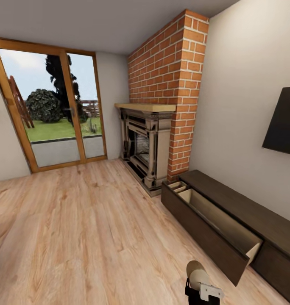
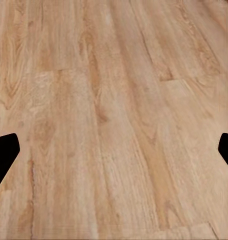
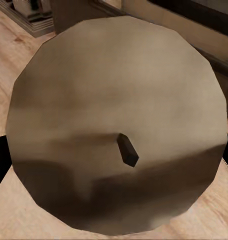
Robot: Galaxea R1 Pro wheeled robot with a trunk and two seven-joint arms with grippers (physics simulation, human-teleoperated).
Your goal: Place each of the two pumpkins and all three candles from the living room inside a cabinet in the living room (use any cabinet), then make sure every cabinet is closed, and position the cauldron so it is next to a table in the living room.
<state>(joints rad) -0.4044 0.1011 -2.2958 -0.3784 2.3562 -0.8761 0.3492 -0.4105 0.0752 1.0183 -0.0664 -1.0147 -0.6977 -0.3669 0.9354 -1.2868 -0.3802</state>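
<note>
The right claw pinches a stubby candle, likely light, rigid and waxy-slick, beside the open cabinet. The left claw hangs spread.

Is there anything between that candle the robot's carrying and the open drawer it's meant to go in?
Nothing visible. The candle sits in the right gripper, just short of the cabinet's open drawer; bare floor lies between.

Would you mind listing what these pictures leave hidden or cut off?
- Right gripper: head view, cut by the bottom edge; the candle it holds hides its fingers in the right wrist view.
- Open drawer of the cabinet: head view, its front panel hides part of the drawer floor.
- Left gripper: left wrist view, fingertips cut by side edges.
</note>
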